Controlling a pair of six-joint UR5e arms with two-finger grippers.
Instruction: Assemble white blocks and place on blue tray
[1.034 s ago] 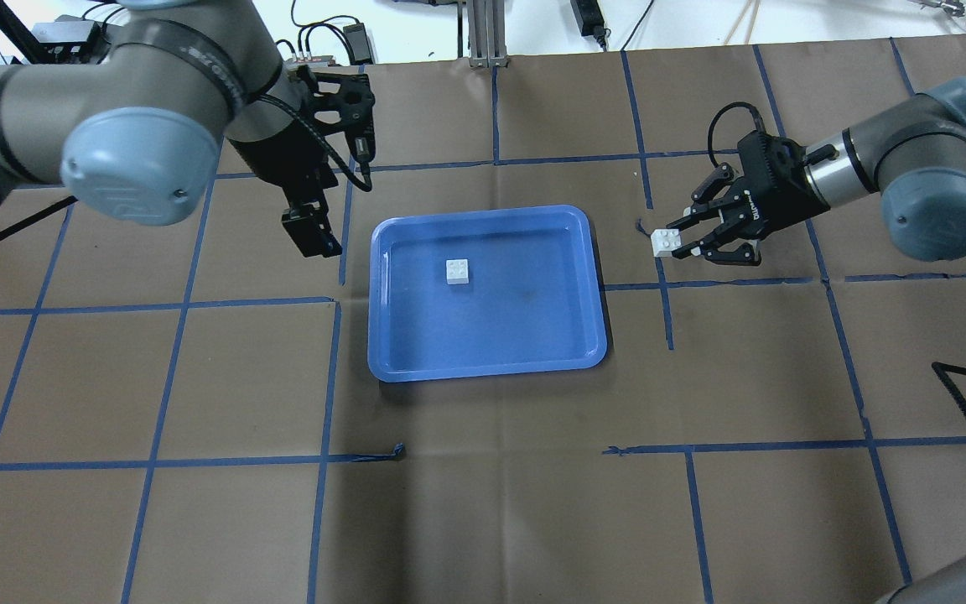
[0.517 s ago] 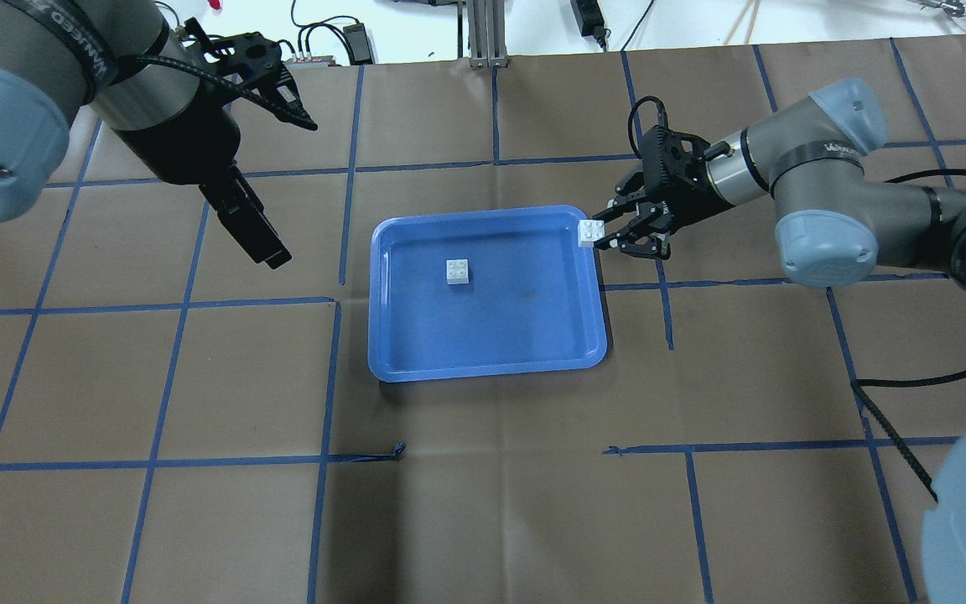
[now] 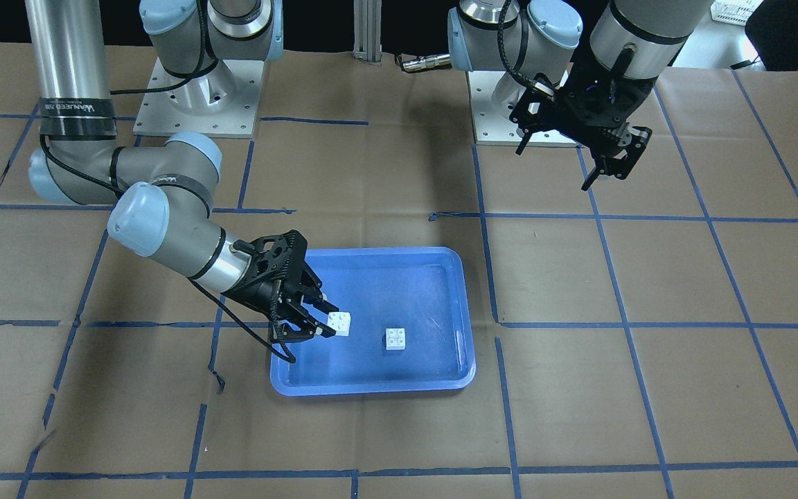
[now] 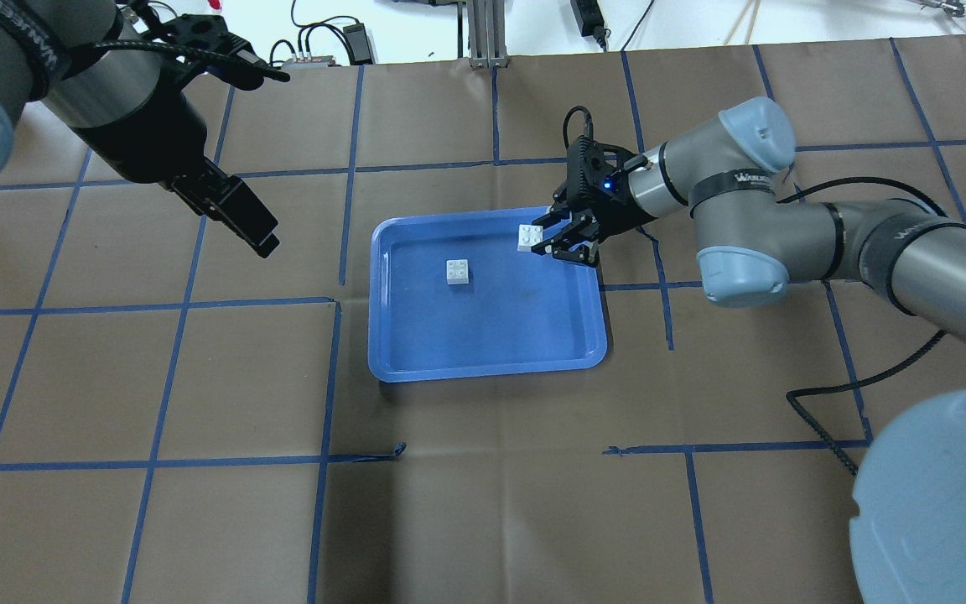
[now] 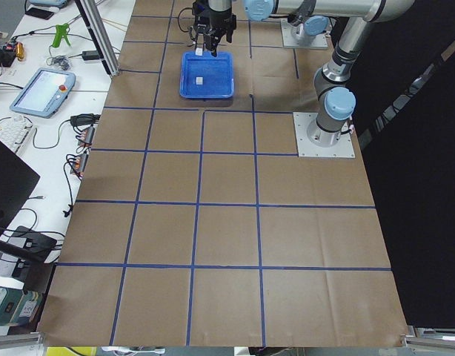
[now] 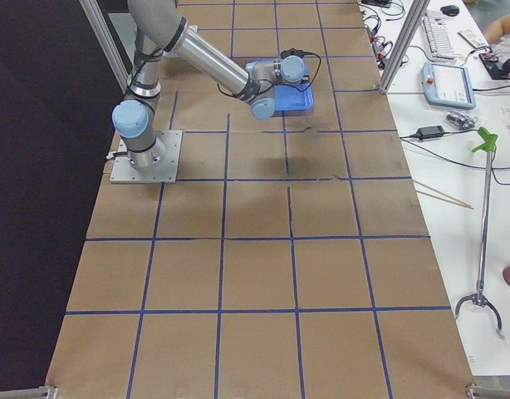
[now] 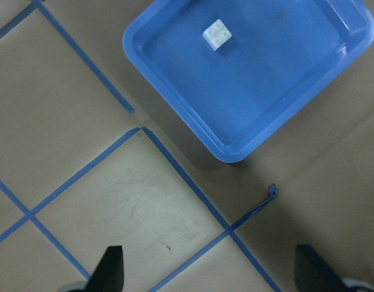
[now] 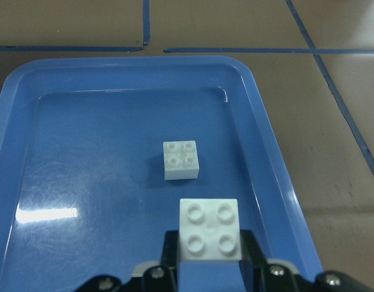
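The blue tray (image 4: 516,327) lies mid-table and also shows in the front view (image 3: 413,284). One white block (image 4: 459,271) sits studs up on the tray floor; it also shows in the front view (image 3: 395,338) and in the left wrist view (image 7: 217,34). My right gripper (image 4: 538,239) is shut on the second white block (image 4: 529,237), held studs up above the tray's far right part. In the right wrist view the held block (image 8: 209,228) is just short of the lying block (image 8: 181,160). My left gripper (image 7: 211,274) is open and empty, raised beyond the tray's left side.
Brown paper with blue tape lines (image 4: 332,302) covers the table. A black cable (image 4: 835,394) hangs in the air from my right arm. Cables and plugs (image 4: 349,38) lie along the far edge. Both arm bases (image 3: 198,90) stand on the robot's side.
My right gripper has carried its white block leftward, from the table right of the tray to over the tray's far right part. My left arm has drawn back to the far left.
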